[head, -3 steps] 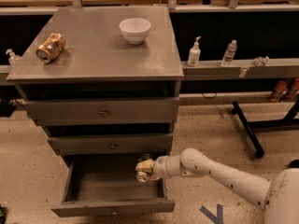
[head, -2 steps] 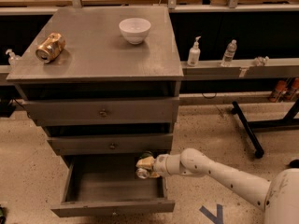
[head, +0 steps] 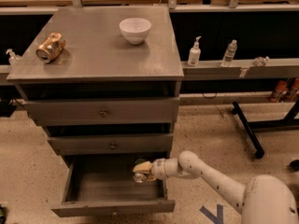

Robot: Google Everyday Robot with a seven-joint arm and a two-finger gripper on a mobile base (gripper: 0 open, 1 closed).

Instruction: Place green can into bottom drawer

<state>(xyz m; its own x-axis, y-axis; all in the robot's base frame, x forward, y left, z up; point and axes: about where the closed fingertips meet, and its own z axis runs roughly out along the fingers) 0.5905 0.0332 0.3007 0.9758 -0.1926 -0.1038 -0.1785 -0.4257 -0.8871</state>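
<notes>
Not one word, brand or number can be read here. The green can [head: 138, 177], gripped in the claw [head: 141, 170] over the right side of the open bottom drawer [head: 112, 207], shows no legible print. The same goes for the gold-orange can [head: 50, 47] at the left of the worktop [head: 103, 55], and for the pump bottle [head: 194, 52] and the clear bottle [head: 229, 53] to the right. A blue mark [head: 211, 214] on the near floor [head: 210, 125] resembles a Y or an arrow.

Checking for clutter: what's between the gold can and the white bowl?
Only bare cabinet top between gold can and white bowl, camera view. The tool holds the green can over the open bottom drawer.
</notes>
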